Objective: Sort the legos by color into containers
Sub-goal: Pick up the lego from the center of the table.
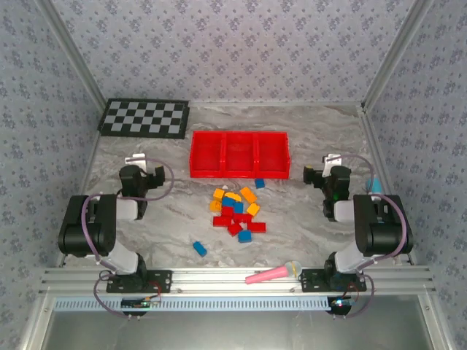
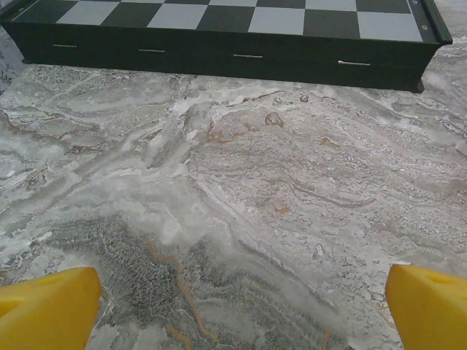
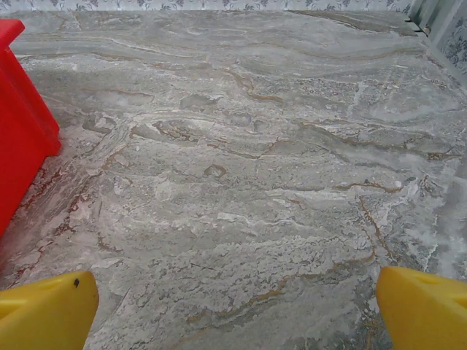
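The legos (image 1: 235,210) lie in a loose pile of red, blue and orange-yellow bricks mid-table. One blue brick (image 1: 199,249) sits apart at the near left and another (image 1: 259,183) just in front of the tray. The containers are three empty compartments of a red tray (image 1: 238,134) behind the pile. My left gripper (image 1: 140,163) (image 2: 244,313) is open over bare table, left of the tray, with yellow fingertips (image 2: 47,310) wide apart. My right gripper (image 1: 328,163) (image 3: 233,313) is open too, just right of the tray's corner (image 3: 22,124), with nothing between its fingertips (image 3: 44,313).
A black-and-white checkerboard (image 1: 144,117) (image 2: 219,14) lies at the back left, ahead of the left gripper. A pink microphone-shaped toy (image 1: 273,274) rests at the near edge between the arm bases. Patterned walls enclose the marbled table on three sides.
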`<state>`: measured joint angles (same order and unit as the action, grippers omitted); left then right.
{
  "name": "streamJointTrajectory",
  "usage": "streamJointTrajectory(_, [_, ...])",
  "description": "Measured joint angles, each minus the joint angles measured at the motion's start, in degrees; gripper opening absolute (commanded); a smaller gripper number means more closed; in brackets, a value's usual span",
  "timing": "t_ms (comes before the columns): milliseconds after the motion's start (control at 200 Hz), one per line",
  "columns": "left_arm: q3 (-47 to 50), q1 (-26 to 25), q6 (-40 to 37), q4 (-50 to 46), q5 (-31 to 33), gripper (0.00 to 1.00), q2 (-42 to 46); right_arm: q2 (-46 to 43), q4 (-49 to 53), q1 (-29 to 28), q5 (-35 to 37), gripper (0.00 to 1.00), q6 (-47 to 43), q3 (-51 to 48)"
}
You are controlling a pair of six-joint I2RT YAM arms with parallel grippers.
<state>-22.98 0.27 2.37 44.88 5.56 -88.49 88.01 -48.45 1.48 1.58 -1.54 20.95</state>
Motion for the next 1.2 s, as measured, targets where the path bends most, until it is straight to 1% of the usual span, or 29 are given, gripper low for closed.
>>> streamJointTrajectory(270, [0.0, 0.0, -0.02, -0.02, -0.02, 1.0, -0.02, 0.0, 0.0, 0.02, -0.17, 1.0, 0.0, 0.0])
streamJointTrajectory(735, [0.0, 0.13, 0.0, -0.02, -0.48, 1.0, 0.0, 0.0, 0.0, 1.22, -2.49, 1.0, 0.22, 0.0])
streamJointTrajectory(1019, [0.0, 0.11, -0.13, -0.02, -0.68, 1.0, 0.0, 0.0, 0.0, 1.14, -2.38, 1.0, 0.22, 0.0])
streamJointTrajectory(1059, [0.0, -0.22, -0.52, -0.02, -0.59, 1.0, 0.0, 0.0, -0.04, 0.72, -1.11, 1.0, 0.22, -0.02])
streamJointTrajectory(1129, [0.0, -1.27, -1.33, -0.61, 0.15, 1.0, 0.9, -0.92, 0.28, -1.2, 3.82, 1.0, 0.11, -0.09])
streamJointTrajectory(1159, [-0.26, -2.27, -1.51, -2.62, 1.49, 1.0, 2.25, -2.25, 1.44, -2.34, 5.88, 1.0, 0.04, -0.13])
streamJointTrajectory(1199, [-1.51, -3.87, -1.2, -7.96, 3.37, 1.0, 4.92, -6.16, 6.21, -4.33, 8.98, 1.0, 0.57, 0.15])
